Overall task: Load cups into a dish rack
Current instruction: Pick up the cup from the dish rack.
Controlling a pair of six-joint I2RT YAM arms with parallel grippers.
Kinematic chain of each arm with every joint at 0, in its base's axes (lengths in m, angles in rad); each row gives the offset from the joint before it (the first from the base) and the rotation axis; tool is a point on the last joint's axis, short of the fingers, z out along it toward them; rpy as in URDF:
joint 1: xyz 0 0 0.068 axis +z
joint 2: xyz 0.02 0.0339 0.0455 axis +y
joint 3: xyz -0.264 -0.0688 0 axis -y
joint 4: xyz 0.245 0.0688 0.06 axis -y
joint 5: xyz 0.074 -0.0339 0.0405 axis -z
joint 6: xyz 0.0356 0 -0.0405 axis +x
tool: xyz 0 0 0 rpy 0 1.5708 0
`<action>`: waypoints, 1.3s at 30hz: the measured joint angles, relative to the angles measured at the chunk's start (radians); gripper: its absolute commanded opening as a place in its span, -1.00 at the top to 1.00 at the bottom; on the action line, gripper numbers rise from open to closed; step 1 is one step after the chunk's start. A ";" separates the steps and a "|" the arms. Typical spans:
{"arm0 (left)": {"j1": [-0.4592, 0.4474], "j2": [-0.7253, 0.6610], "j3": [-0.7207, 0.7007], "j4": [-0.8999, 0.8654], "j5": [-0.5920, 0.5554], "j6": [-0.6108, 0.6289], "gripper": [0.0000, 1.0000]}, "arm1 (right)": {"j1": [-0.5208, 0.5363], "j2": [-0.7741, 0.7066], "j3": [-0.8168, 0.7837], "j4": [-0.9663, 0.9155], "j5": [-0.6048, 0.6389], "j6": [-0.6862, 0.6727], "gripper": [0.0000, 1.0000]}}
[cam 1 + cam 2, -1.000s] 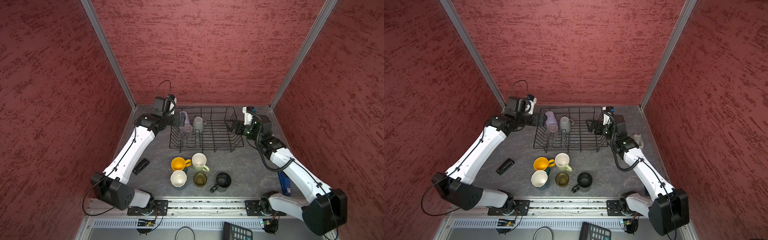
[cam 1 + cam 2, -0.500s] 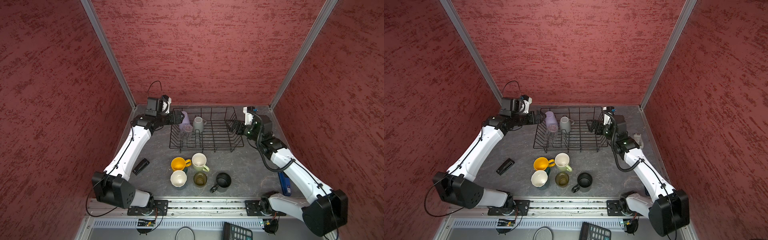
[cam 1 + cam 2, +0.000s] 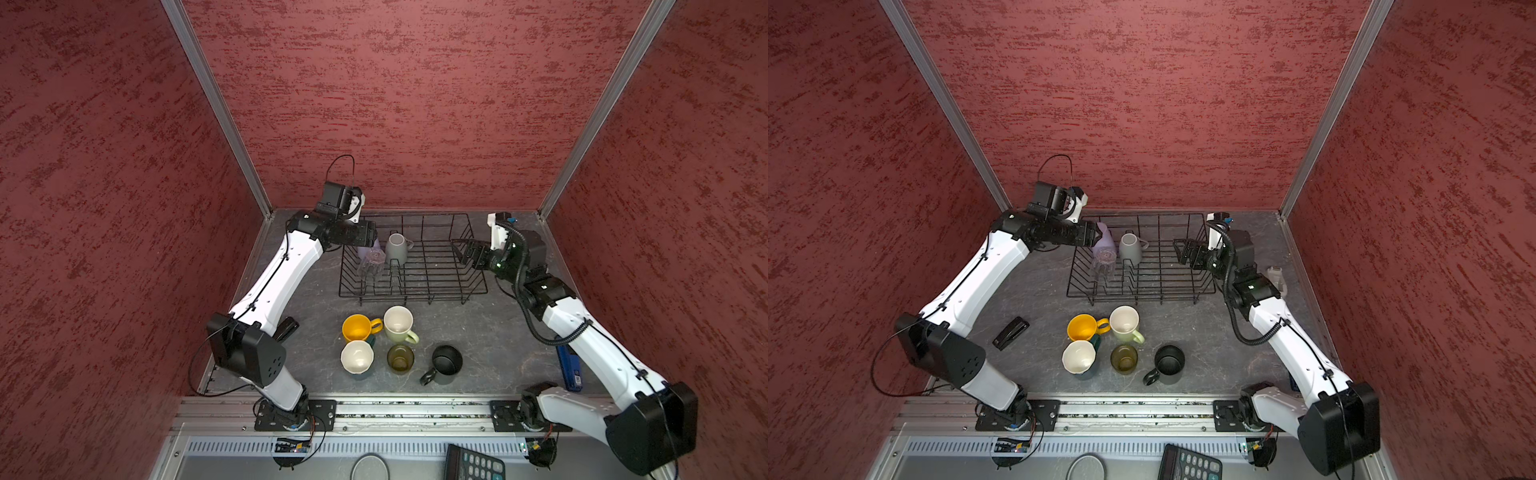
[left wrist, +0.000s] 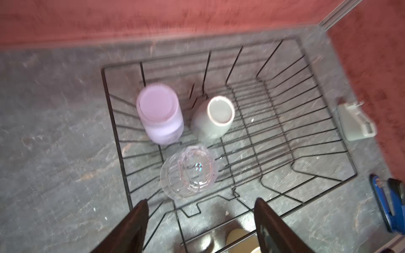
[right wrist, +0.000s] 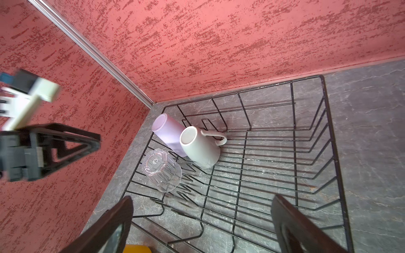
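- We note a grey stone-patterned tabletop [image 3: 490, 332], enclosed by red textured walls [image 3: 395, 104] with aluminium corner posts [image 3: 215, 104].
- A small black stapler [image 3: 1010, 332] lies flat on the tabletop's left side, towards the front.
- A blue stapler [image 3: 570, 372] lies close to the right wall.
- A pale plastic block-shaped object [image 3: 1276, 277] sits further back along that wall; we cannot identify it.
- A black calculator [image 3: 473, 463] lies in front of the aluminium rail [image 3: 411, 409], partly cut off by the frame edge.
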 measured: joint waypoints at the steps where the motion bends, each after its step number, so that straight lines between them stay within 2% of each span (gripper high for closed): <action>1: -0.005 0.013 0.001 -0.016 -0.008 0.000 -0.65 | 0.000 -0.003 0.000 0.000 0.000 -0.001 -0.97; 10: -0.113 0.126 0.088 -0.128 -0.113 0.016 -0.93 | -0.004 -0.010 0.000 0.000 0.000 -0.004 -0.97; 15: -0.153 0.177 0.101 -0.165 -0.186 0.016 -1.00 | -0.006 -0.010 0.000 -0.001 0.000 -0.004 -0.98; 26: -0.163 0.286 0.175 -0.193 -0.294 0.006 -1.00 | -0.007 -0.014 0.000 -0.001 0.000 -0.004 -0.97; 33: -0.164 0.330 0.186 -0.195 -0.307 -0.010 -0.99 | -0.009 -0.024 0.000 -0.001 0.000 -0.004 -0.97; 39: -0.162 0.370 0.204 -0.204 -0.304 -0.029 -0.89 | -0.013 -0.028 0.000 -0.001 0.000 -0.004 -0.97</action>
